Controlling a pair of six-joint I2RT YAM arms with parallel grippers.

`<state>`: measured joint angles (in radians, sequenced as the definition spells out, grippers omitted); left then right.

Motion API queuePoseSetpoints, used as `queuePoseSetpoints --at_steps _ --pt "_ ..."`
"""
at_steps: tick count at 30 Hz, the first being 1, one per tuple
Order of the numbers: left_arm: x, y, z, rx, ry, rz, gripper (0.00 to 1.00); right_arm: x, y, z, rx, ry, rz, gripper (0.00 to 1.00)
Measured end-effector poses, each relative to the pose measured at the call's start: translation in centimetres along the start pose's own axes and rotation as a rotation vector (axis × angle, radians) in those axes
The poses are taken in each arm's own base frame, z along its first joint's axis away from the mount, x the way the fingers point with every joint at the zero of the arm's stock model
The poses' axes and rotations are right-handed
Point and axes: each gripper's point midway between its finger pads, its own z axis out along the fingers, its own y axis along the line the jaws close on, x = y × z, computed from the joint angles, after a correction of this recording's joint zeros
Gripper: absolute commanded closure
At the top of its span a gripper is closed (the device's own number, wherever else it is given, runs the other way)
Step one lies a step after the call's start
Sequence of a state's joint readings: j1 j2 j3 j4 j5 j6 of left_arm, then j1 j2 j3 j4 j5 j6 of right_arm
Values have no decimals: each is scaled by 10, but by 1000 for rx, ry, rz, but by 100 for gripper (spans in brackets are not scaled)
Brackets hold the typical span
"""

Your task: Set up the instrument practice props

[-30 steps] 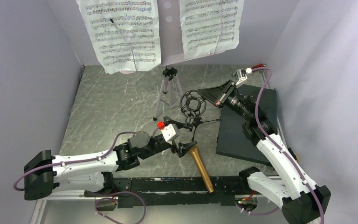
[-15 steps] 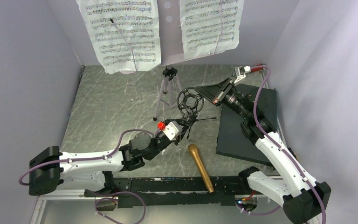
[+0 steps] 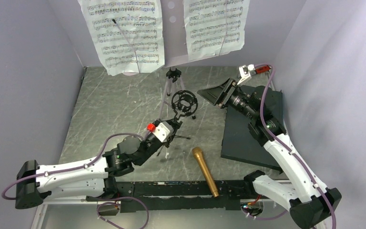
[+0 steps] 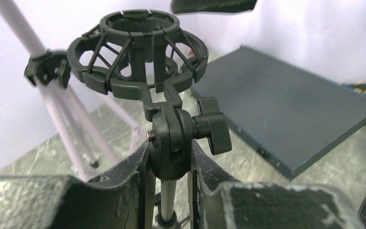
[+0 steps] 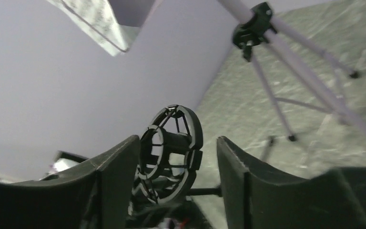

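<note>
The left claw (image 4: 169,160) was shut tight on the neck of the small black tripod mic stand (image 4: 138,52), just under its ring, holding it upright over the grey marbled surface (image 3: 105,109). The long gold microphone (image 3: 205,171) lay flat just right of that claw, with its head pointing away and its tail toward the arm bases. The right claw (image 5: 177,143) hung wide open and empty, farther off, beyond the ring.

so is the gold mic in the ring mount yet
out: the gold microphone lies flat on the table; the ring mount is empty
</note>
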<state>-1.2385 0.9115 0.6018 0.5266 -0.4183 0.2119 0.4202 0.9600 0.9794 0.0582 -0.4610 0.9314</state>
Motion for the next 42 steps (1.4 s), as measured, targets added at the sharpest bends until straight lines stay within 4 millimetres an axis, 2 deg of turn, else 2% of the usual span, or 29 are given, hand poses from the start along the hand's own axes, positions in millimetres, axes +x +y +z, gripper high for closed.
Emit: queuePoseSetpoints --at_steps 2,5,7,10,14,18,21,24,26,29,35,42 --pt "8 6 -7 -20 53 14 97 1 -6 -3 37 7 -38 19" --pt "23 14 -18 -43 132 28 97 6 -18 -13 104 28 -108 14" --pt "28 17 -25 -48 164 24 97 11 -24 -20 138 48 -139 14" --pt "26 21 -34 -60 157 -16 97 22 -35 -31 183 88 -175 16" --pt "33 22 -44 -64 151 -62 98 49 -68 -38 263 182 -178 21" --pt "33 20 -44 -59 136 -93 97 101 -123 -47 390 344 -116 25" --pt "34 18 -43 -55 136 -104 97 150 -158 -64 480 477 -61 28" --pt "34 18 -43 -58 137 -124 97 191 -176 -79 531 585 -41 30" --pt "34 18 -44 -61 138 -138 97 218 -180 -86 554 664 -48 31" --pt "34 19 -48 -64 145 -154 97 245 -186 -93 606 751 -92 35" --pt "41 20 -57 -63 182 -182 97 267 -205 -107 741 811 -209 42" --pt "42 21 -63 -61 194 -194 97 280 -223 -113 873 851 -367 49"
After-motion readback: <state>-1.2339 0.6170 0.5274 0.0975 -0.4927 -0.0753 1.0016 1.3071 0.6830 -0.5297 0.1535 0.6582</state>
